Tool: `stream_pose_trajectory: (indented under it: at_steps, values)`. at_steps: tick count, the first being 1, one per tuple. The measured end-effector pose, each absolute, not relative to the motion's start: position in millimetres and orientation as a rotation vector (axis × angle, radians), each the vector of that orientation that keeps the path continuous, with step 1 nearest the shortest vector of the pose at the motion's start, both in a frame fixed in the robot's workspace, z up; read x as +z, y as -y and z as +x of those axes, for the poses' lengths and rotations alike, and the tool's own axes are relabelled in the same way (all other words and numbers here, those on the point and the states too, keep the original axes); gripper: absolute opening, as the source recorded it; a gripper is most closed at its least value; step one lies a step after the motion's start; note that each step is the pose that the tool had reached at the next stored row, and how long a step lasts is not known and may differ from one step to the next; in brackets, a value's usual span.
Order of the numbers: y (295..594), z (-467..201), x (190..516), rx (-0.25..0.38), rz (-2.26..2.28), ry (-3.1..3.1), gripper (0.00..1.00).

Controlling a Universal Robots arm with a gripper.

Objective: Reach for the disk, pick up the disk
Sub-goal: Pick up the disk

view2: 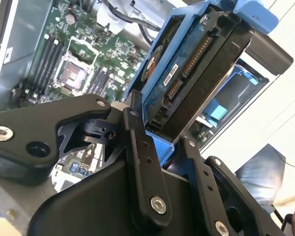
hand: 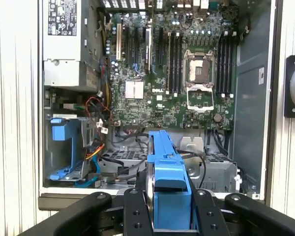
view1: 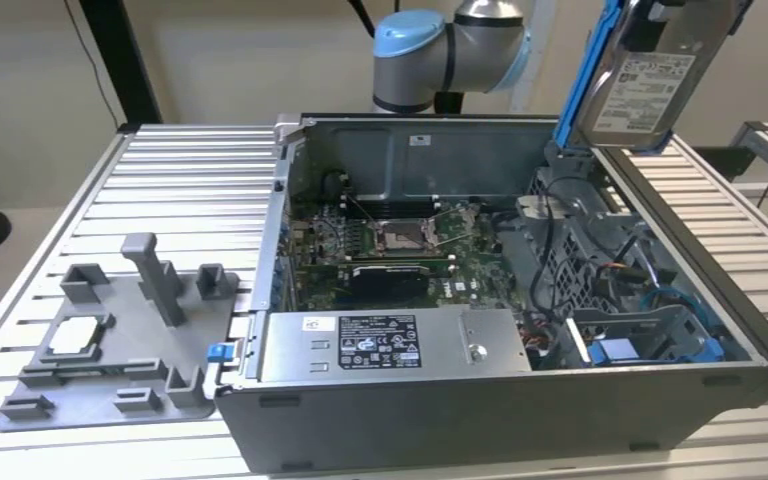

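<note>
I have the disk [view1: 640, 75] clamped edge-on between my fingers [view2: 137, 147], lifted clear above the open computer case [view1: 491, 420] toward the desk's [view1: 171, 180] far edge, its long axis running straight out from the gripper [hand: 169, 211].

Disk [view1: 644, 75]: silver-grey hard drive with white printed label and bright blue side rails, held on edge, near-upright, in the air, clear above the open case's drive-bay end at exterior view's right.

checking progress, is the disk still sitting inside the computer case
No, the disk hangs above the open computer case, clamped between the gripper fingers.
</note>
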State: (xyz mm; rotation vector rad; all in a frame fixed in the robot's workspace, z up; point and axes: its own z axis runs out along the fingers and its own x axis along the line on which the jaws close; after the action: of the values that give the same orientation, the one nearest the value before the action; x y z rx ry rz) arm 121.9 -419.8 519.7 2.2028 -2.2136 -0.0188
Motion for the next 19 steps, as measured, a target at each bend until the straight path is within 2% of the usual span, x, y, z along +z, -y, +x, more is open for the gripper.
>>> stream_pose_trajectory:
  at_steps: [19]
  values:
    - [447,121,515,-0.019,2.203,2.214,0.00]
